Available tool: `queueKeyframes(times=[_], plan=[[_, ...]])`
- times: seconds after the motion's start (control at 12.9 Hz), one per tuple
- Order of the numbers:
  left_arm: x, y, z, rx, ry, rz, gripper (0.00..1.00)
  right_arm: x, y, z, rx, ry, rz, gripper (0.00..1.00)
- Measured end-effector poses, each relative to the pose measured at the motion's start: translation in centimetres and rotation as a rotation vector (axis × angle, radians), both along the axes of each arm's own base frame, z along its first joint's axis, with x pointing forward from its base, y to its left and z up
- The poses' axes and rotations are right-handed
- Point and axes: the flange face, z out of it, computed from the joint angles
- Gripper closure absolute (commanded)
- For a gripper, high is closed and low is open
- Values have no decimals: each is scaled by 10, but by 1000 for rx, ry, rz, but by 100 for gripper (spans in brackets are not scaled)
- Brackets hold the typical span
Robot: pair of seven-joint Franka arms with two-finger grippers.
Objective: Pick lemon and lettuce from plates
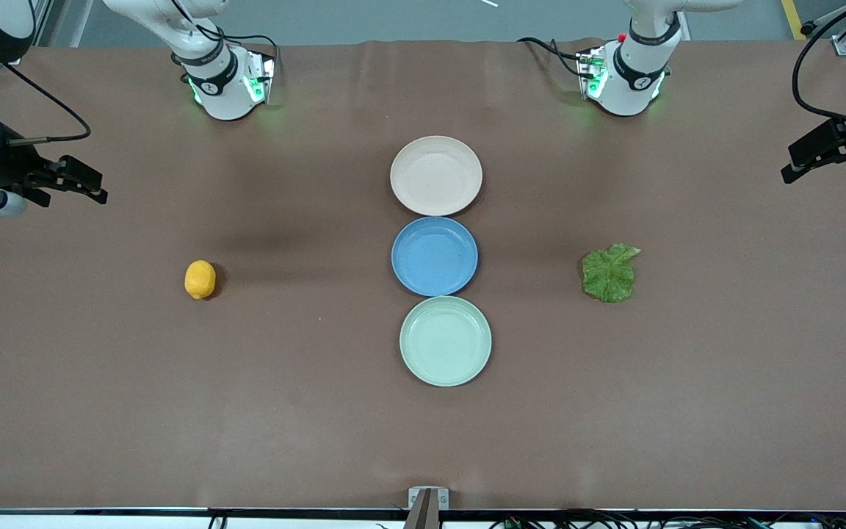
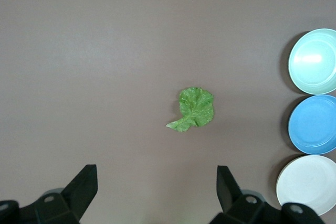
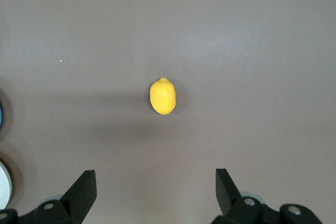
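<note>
The lemon (image 1: 200, 279) lies on the bare table toward the right arm's end, not on a plate; it also shows in the right wrist view (image 3: 163, 96). The lettuce (image 1: 609, 273) lies flat on the table toward the left arm's end, and in the left wrist view (image 2: 195, 108). The beige-pink plate (image 1: 435, 176) and the mint green plate (image 1: 445, 341) are both empty. My right gripper (image 3: 155, 174) is open and empty, high over the table near the lemon. My left gripper (image 2: 156, 170) is open and empty, high over the table near the lettuce.
A blue plate (image 1: 434, 256), also empty, lies between the two pale plates; the three form a row down the table's middle. The grippers show at the front view's edges, right gripper (image 1: 94, 185) and left gripper (image 1: 797, 163). The arm bases stand farthest from the front camera.
</note>
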Motion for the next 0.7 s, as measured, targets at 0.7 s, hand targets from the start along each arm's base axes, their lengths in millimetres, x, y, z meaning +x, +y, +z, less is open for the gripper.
queueKeyframes(times=[0.7], plan=[[1,-1,0,0,-3,-1,0,0,-1,-1,-20,2,6,0]])
